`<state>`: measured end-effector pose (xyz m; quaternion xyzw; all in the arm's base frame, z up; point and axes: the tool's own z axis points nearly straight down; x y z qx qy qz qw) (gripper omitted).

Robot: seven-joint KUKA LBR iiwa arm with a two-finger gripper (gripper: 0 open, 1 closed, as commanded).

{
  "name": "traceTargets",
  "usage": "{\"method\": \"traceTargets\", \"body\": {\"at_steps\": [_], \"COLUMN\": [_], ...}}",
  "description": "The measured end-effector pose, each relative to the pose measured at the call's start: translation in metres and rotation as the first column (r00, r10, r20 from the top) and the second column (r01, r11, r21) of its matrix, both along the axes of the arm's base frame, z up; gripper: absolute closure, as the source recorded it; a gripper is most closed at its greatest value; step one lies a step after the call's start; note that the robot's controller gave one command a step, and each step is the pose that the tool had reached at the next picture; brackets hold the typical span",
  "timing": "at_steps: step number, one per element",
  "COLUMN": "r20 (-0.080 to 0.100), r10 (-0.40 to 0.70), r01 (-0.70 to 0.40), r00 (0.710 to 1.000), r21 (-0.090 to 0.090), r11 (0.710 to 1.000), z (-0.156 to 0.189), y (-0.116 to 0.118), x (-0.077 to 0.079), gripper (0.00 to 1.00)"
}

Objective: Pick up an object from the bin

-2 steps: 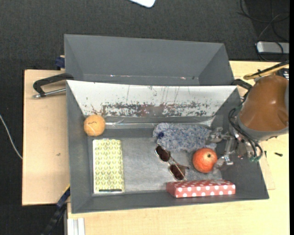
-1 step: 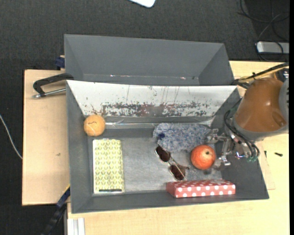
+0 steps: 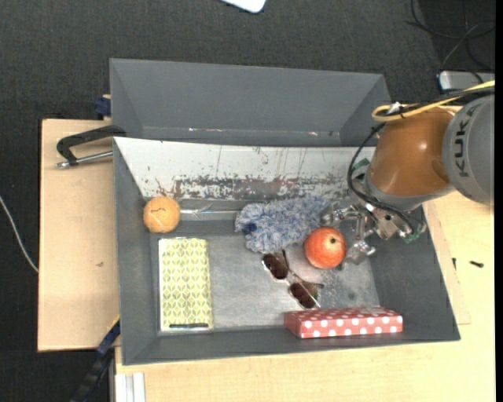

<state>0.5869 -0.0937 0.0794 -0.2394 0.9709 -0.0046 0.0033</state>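
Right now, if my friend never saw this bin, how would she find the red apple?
Look in the grey bin, on the right side of its floor, where the gripper reaches in. Between that gripper and the fluffy blue cloth, just above the sunglasses, sits the apple. It is the only round red thing; the ball far left is orange.

A dark, speckled carpet (image 3: 236, 31) covered the floor. Black cables (image 3: 420, 12) trailed across it at the upper right. A thin pale wire (image 3: 17, 232) curved along the left edge, and a white object (image 3: 245, 5) lay at the top edge.
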Motion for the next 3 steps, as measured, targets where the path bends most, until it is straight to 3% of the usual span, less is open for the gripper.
{"method": "traceTargets", "body": {"at_steps": [3], "r20": [-0.004], "r10": [-0.003], "r01": [0.003], "r00": [1.0], "r21": [0.006], "r11": [1.0], "z": [0.015], "y": [0.001], "x": [-0.001], "gripper": [1.0]}}
